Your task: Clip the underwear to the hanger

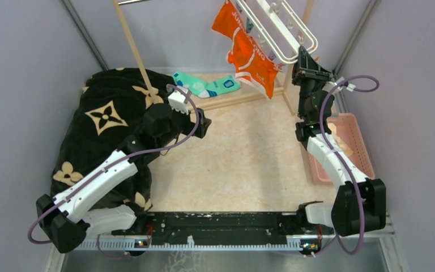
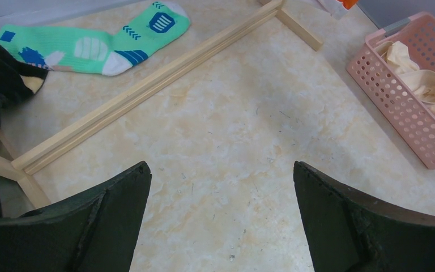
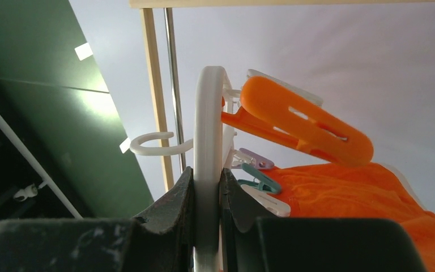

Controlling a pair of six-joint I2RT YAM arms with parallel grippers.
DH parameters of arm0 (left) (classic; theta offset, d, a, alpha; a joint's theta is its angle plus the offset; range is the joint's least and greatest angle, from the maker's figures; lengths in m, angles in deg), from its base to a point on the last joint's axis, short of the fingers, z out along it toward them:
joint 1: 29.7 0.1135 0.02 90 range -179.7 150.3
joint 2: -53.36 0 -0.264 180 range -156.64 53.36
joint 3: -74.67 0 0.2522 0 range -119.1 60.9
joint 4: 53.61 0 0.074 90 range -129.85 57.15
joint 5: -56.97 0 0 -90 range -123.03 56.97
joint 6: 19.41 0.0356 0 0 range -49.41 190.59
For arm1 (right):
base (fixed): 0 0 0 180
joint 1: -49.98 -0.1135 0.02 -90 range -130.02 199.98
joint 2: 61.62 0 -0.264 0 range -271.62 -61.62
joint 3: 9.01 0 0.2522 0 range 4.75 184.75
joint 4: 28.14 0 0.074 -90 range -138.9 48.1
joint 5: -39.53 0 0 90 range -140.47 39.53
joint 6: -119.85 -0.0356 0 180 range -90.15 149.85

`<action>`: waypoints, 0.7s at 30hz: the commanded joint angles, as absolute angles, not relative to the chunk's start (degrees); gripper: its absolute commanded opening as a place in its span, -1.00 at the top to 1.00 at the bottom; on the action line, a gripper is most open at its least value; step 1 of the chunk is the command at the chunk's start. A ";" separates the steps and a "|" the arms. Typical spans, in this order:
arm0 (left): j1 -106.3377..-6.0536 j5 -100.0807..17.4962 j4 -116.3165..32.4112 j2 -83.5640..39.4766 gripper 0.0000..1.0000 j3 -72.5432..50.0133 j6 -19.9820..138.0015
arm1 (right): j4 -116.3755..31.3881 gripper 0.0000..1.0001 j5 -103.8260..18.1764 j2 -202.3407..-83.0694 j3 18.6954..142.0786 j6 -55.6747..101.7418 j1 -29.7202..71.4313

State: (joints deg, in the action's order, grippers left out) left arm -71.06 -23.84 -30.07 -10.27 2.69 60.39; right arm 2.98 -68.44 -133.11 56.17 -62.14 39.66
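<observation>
Notes the right hand [image 1: 304, 55] raised at the far right of the surface [image 1: 249, 153], fingers pressed together on the white rim of the hanger [image 1: 276, 27]. Confirms this in the right wrist view: both pads of the right hand [image 3: 207, 182] clamped flat against the hanger [image 3: 207, 113] frame, with no gap.

Finds the hanger tilted, high above the far edge, next to the wooden rack [image 1: 131, 42]. Locates the underwear [image 1: 248, 50] hanging beneath the frame, off the surface, waistband lettering uppermost. Cannot tell which clip holds it. Sees, from the wrist, the underwear [image 3: 368, 195] just behind an orange clip [image 3: 300, 119], a purple clip [image 3: 254, 159] and a teal clip [image 3: 259, 179].

Records the left hand [image 1: 201, 121] well above the middle-left of the surface, fingers wide apart and holding nothing. Shows bare marble-pattern surface between the fingers of the left hand [image 2: 221, 168] in its own view.

Lists also a teal sock [image 1: 207, 86] lying beside the rack's base bar [image 2: 147, 90], a black patterned blanket [image 1: 107, 122] at the left, and a pink basket [image 1: 355, 141] at the right containing beige cloth [image 2: 425, 86].
</observation>
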 commanded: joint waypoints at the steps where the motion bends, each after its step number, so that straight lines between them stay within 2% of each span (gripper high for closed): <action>1: -70.66 -22.27 -31.98 -9.33 -1.00 3.25 59.78 | 19.18 1.00 -69.47 -133.51 62.50 -67.11 39.70; 21: -70.66 -20.75 -31.06 -7.59 -1.00 4.30 59.57 | 31.45 1.00 -68.73 -143.38 65.14 -69.36 39.70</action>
